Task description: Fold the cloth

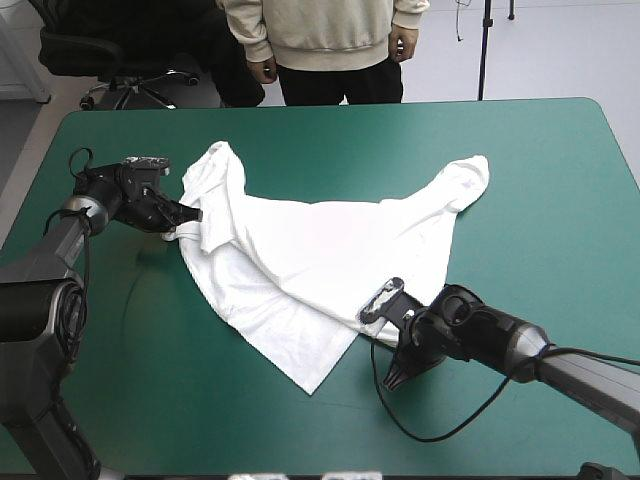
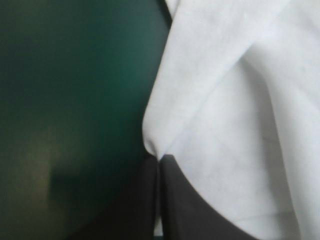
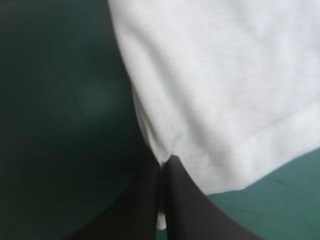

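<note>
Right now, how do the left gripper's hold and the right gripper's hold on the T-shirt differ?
The left gripper pinches a plain, creased fold at the T-shirt's side toward the table's left edge; the right gripper pinches a stitched hem on the side toward the near edge. Cloth lies doubled over by the left gripper, flat ahead of the right gripper. Both are shut on the T-shirt, low over the table.

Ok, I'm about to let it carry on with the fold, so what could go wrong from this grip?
The left gripper and right gripper each pinch only a thin edge of the T-shirt, so it could slip free when lifted. The T-shirt lies skewed, with one part doubled over beside the left gripper, so a fold now would likely trap creases.
</note>
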Motion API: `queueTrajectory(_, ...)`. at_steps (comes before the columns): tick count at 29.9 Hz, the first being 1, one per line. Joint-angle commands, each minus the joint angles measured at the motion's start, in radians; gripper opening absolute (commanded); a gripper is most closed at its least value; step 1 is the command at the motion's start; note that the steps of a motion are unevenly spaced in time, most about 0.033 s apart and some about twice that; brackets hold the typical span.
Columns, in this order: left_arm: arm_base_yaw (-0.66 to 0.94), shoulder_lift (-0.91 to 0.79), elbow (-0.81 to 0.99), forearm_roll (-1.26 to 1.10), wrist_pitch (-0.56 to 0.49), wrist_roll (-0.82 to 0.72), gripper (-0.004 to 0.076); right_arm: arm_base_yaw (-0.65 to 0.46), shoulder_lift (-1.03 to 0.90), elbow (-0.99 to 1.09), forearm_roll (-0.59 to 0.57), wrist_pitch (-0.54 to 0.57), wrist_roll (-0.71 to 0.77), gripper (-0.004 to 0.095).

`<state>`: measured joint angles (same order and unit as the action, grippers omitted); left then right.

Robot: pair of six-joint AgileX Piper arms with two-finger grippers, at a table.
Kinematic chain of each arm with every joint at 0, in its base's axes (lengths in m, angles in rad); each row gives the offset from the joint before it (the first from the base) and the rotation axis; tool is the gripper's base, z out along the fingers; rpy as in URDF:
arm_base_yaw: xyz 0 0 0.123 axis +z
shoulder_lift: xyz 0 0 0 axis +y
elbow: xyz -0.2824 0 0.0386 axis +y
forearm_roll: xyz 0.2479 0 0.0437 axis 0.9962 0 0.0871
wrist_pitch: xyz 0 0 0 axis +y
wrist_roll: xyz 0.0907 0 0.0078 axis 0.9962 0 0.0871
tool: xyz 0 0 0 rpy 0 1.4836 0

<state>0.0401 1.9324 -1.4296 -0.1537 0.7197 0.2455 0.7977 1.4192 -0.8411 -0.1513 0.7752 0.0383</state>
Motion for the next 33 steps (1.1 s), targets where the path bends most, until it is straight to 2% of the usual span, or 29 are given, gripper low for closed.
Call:
queueTrajectory(1,0.0,-0.123,-0.013,0.004,0.022,0.015,-0.0017,-0.001,-0.125,-0.085,-0.109,-0.011,0.067,-0.0013)
queueTrajectory(7,0.0,-0.298,-0.024,0.025,0.02,0.018,-0.0017,-0.042,-0.255,-0.335,-0.225,0.016,0.087,-0.0013)
queueTrajectory(13,0.0,-0.483,-0.11,0.025,0.028,0.018,-0.0017,-0.084,-0.278,-0.602,-0.321,0.057,0.007,-0.0013)
queueTrajectory(18,0.0,-0.582,-0.27,0.022,0.122,0.018,-0.0017,-0.088,-0.278,-0.802,-0.394,0.061,-0.053,-0.0013)
queueTrajectory(23,0.0,-0.637,-0.479,0.022,0.223,0.018,-0.0017,-0.088,-0.278,-0.994,-0.395,0.078,-0.122,-0.0013)
queueTrajectory(29,0.0,-0.675,-0.768,0.022,0.262,0.018,-0.0017,-0.086,-0.278,-1.219,-0.385,0.091,-0.207,-0.0013)
queueTrajectory(33,0.0,-0.675,-0.942,0.024,0.292,0.011,-0.0017,-0.086,-0.278,-1.351,-0.284,0.095,-0.308,-0.0013)
